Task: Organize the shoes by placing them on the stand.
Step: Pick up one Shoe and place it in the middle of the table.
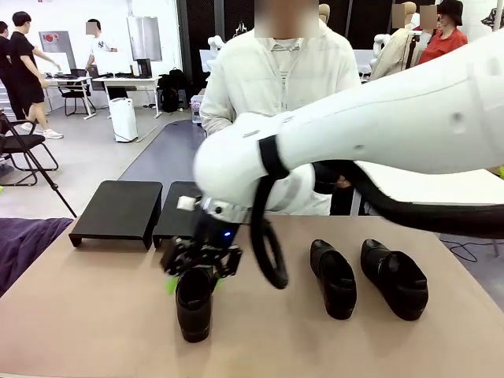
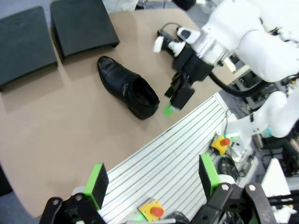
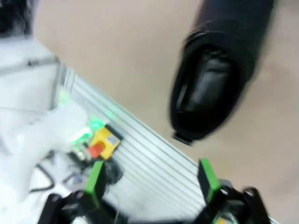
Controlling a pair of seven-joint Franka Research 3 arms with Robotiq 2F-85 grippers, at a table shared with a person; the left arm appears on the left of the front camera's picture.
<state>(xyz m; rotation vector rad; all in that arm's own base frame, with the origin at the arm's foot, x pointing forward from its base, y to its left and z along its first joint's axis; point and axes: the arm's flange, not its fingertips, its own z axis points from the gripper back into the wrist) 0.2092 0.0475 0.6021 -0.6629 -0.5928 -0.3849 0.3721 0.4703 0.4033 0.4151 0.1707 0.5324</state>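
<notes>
Well, right gripper [image 1: 194,281]: you had its jaws wide, nothing between them, at the heel end of the near shoe [image 1: 194,311]; whether they touched was hard to make out.
Left gripper [image 2: 153,179]: jaws wide, holding nothing, above the rail [image 2: 177,154].
Middle shoe [image 1: 333,277], right shoe [image 1: 394,278]: side by side on the table [image 1: 94,315].
Stand [image 1: 118,209]: far left; second platform [image 1: 175,216] partly hidden by the right arm [image 1: 378,126].
Right wrist view: blurred.

Smooth grey floor [image 1: 87,161]; white back wall [image 1: 71,16]; white rectangular desk [image 1: 130,80]; black folding chair [image 1: 24,146]; white boxy floor unit [image 1: 123,118].
</notes>
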